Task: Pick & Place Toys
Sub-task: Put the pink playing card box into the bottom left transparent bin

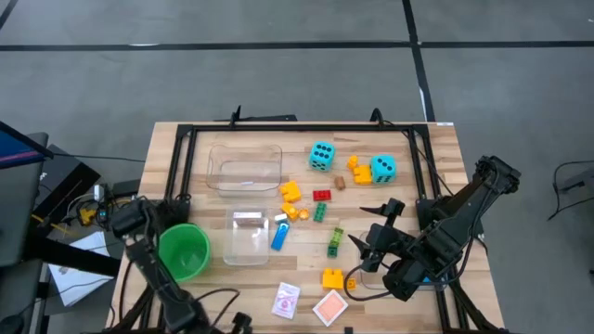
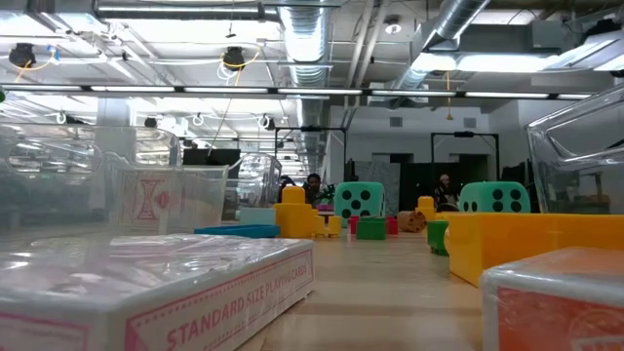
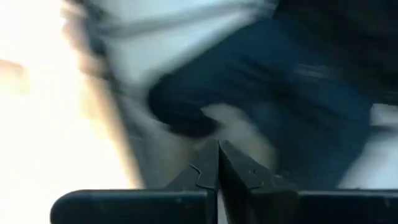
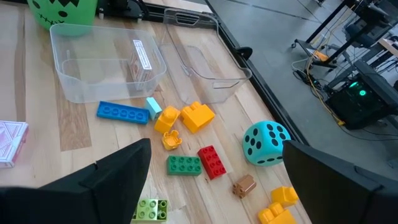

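Note:
Two cyan dice (image 1: 322,156) (image 1: 382,169) sit toward the table's far side. Orange (image 1: 290,191), red (image 1: 321,195), green (image 1: 319,211), blue (image 1: 279,235) and yellow (image 1: 332,277) bricks lie scattered mid-table. Two red-and-white card packs (image 1: 286,300) (image 1: 329,306) lie flat near the front edge. My right gripper (image 1: 374,227) hovers open above the table's right part, right of the bricks; in its wrist view the right gripper (image 4: 217,148) has nothing between its fingers. My left gripper (image 1: 111,215) is at the table's front edge, nearer than the green cup; the left gripper (image 3: 217,149) is shut and holds nothing.
A green cup (image 1: 184,250) stands at the near left. Three clear bins stand on the table, one (image 1: 245,167) toward the far side, one (image 1: 248,237) beside the blue brick, one under my right arm. A black frame (image 1: 186,139) rims the table. A small brown piece (image 4: 244,185) lies near one die.

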Controlling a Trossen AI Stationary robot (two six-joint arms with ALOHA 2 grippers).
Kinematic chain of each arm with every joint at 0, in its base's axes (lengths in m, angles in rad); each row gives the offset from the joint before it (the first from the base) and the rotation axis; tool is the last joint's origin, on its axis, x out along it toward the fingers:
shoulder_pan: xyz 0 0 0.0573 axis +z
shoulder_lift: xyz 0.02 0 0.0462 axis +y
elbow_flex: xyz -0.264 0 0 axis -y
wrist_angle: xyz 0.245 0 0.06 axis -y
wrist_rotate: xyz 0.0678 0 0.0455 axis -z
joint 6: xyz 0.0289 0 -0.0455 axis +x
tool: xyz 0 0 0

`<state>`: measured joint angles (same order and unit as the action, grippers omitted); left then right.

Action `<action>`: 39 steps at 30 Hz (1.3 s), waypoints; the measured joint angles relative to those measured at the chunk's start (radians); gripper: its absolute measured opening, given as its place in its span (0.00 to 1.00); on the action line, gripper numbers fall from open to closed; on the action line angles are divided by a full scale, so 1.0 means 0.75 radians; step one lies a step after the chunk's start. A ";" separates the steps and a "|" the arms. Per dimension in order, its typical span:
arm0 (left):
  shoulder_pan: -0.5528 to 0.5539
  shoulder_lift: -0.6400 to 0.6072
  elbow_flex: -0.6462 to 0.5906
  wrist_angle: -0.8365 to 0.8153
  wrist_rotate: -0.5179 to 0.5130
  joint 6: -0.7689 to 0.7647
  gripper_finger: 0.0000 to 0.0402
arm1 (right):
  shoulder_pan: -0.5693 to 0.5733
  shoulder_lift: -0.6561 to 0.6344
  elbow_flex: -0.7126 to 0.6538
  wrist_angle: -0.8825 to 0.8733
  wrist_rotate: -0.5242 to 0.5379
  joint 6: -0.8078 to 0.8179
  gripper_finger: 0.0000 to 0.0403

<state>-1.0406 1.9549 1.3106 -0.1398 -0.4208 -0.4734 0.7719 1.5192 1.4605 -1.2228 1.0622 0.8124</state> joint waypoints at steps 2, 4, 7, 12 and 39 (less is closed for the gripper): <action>-0.024 0.000 0.000 -0.056 -0.296 -0.004 0.00 | 0.000 0.000 0.000 0.000 0.001 0.000 0.88; -0.024 0.000 -0.009 -0.098 -0.490 -0.066 0.00 | 0.000 0.000 0.000 0.000 0.000 0.000 0.88; 0.016 0.000 -0.059 -0.093 -0.568 -0.222 0.00 | 0.000 0.000 0.000 0.001 0.001 0.000 0.88; 0.126 0.002 -0.218 0.082 -0.503 -0.340 0.00 | 0.000 0.000 0.000 0.000 0.000 -0.001 0.88; 0.141 0.123 -0.324 0.396 -0.648 -0.364 0.00 | 0.000 -0.001 0.000 -0.002 0.000 -0.001 0.88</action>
<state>-0.9350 2.0472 1.0676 0.1570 -0.9072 -0.7467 0.7719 1.5188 1.4605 -1.2240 1.0622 0.8118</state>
